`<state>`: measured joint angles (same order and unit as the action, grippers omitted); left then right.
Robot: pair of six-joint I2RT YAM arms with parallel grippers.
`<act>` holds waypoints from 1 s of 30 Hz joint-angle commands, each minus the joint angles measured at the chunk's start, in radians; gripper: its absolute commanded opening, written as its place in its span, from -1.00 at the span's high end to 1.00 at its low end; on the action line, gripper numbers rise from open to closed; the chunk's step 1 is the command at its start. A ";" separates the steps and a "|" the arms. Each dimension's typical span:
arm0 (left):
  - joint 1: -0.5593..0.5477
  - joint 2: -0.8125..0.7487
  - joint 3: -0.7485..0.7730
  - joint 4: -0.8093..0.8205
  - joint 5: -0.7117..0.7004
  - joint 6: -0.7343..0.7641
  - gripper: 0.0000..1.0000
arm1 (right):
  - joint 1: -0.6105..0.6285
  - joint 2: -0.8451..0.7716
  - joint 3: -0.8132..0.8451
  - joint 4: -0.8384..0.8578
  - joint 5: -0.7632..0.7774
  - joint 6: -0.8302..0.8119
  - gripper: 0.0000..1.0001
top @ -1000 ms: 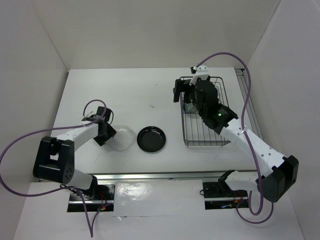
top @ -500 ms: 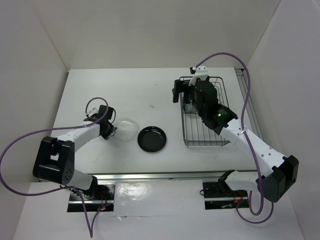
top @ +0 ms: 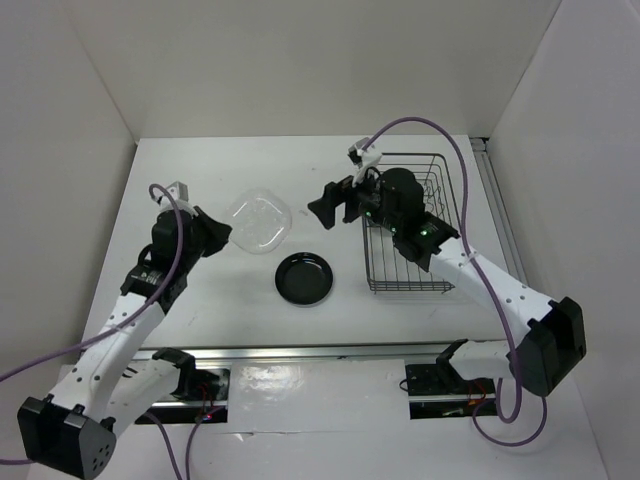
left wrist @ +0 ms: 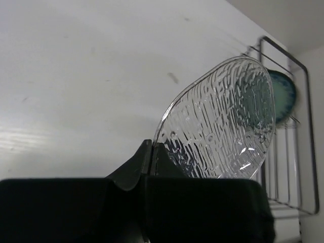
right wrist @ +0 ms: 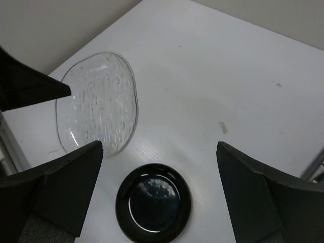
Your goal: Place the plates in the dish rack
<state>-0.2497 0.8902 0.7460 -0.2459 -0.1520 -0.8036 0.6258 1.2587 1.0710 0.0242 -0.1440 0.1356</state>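
Grip comes first. Our left gripper [left wrist: 150, 152] has its two fingers pressed together on the rim of the clear squarish textured glass plate [left wrist: 223, 121]. The plate juts out ahead of the fingertips, tilted, and appears lifted off the white table [top: 200, 170].

Below and just past the held plate's far edge, the glossy black round plate [top: 305, 278] lies flat on the table. Past that same edge, our right gripper [top: 332, 203] hovers facing the glass with its jaws spread wide and nothing between them. Behind the right gripper sits the rectangular dark wire dish rack [top: 412, 288]. From the left wrist we see the round teal-patterned plate [left wrist: 284, 96] standing in it, partly through the glass.

We judge this to be the carry toward the rack, perhaps with a handover. The pinch takes only one edge of smooth glass, so the plate could pivot or slip. We would keep the squeeze firm and travel slowly. If the right gripper takes over, it should close on the free rim before the left lets go. The plate should then be turned upright to slide between the prongs beside the teal one.
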 commanded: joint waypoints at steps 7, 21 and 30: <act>-0.053 0.015 -0.042 0.267 0.316 0.159 1.00 | 0.057 0.106 0.049 0.109 -0.253 -0.019 -0.95; -0.053 -0.068 -0.092 0.336 0.341 0.150 1.00 | 0.147 0.196 0.073 0.046 -0.186 -0.030 0.28; -0.053 -0.025 -0.071 0.231 0.224 0.115 -0.16 | 0.181 0.197 0.159 -0.052 0.048 -0.039 1.00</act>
<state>-0.2955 0.8528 0.6456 -0.0097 0.1089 -0.6617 0.7811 1.4597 1.1568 0.0124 -0.2024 0.1360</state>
